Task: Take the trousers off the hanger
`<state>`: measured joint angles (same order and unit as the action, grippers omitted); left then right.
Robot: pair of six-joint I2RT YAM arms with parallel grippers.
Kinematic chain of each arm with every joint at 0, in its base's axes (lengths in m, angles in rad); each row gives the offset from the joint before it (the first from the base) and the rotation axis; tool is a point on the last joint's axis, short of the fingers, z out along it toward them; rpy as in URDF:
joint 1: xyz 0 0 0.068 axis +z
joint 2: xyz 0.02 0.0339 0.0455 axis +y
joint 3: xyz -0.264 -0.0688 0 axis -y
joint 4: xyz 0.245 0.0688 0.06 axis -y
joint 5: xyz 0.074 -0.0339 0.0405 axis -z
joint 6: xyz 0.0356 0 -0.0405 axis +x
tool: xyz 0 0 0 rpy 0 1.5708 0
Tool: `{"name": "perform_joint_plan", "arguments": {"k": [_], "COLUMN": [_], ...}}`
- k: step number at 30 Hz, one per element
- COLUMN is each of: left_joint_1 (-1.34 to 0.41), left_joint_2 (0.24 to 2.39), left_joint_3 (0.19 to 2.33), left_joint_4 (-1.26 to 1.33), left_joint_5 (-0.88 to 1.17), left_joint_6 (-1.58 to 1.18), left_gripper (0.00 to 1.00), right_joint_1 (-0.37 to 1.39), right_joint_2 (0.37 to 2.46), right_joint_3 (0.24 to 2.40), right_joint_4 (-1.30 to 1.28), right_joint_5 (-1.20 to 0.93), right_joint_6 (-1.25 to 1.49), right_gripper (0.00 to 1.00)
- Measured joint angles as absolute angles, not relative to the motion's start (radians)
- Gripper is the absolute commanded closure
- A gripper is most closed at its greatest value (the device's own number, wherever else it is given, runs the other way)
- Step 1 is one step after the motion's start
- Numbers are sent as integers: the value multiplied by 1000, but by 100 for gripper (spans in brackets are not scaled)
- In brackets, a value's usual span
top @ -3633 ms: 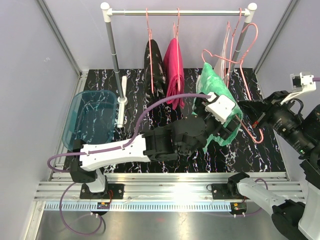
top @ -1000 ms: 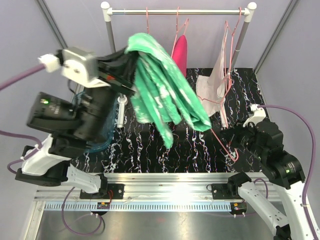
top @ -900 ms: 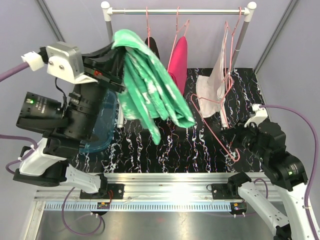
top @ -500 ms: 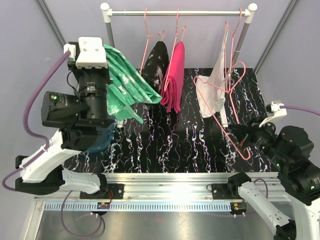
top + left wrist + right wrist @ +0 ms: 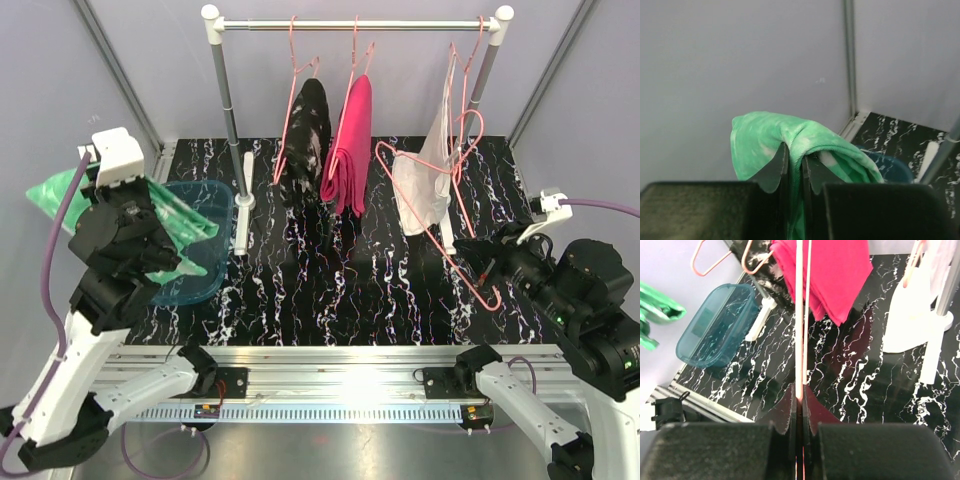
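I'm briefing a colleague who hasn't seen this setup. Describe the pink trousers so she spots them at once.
Look at the clothes rail across the back. Two folded garments hang near its middle; the magenta trousers are the right-hand one, plain pink beside black speckled trousers.

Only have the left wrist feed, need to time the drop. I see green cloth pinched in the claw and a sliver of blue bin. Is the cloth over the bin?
Observer: Partly. From the top camera the green trousers overlap the left part of the teal bin. One end sticks out past its left side. The left claw is well above it.
Operator: Right arm clear of it?
Observer: Yes, it is at the far right of the table. The right claw is shut on an empty pink hanger.
Operator: What's left to pull?
Observer: Three: black speckled trousers, magenta trousers and a white garment, each on its own hanger on the rail.
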<state>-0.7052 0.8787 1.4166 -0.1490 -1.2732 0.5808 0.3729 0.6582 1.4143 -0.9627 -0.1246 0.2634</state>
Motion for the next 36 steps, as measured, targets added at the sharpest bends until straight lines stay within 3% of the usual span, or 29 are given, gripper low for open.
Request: {"name": "perform_joint_plan", "arguments": {"k": [6, 12, 21, 28, 36], "left_joint_1": [-582, -506, -461, -279, -262], "left_joint_2": [740, 743, 754, 942, 1106], "left_joint_3": [1232, 1197, 1091, 1022, 1028], "left_joint_4": [-321, -545, -599, -577, -492], "left_joint_5": [-1266, -1241, -1147, -986, -979], "left_joint_6": [467, 407, 514, 609, 627], "left_gripper": [100, 100, 100, 100, 100], "right_joint_1": [373, 373, 373, 373, 373], "right_joint_2": [651, 616, 572, 546, 525], "right_joint_3": [1415, 1415, 1404, 1390, 1362], "right_joint_4": [-962, -956, -926, -914, -906], "right_joint_5": [-160, -185, -205, -222, -231], "right_joint_6": [262, 261, 258, 260, 266], "right_gripper": [100, 100, 100, 100, 100]}}
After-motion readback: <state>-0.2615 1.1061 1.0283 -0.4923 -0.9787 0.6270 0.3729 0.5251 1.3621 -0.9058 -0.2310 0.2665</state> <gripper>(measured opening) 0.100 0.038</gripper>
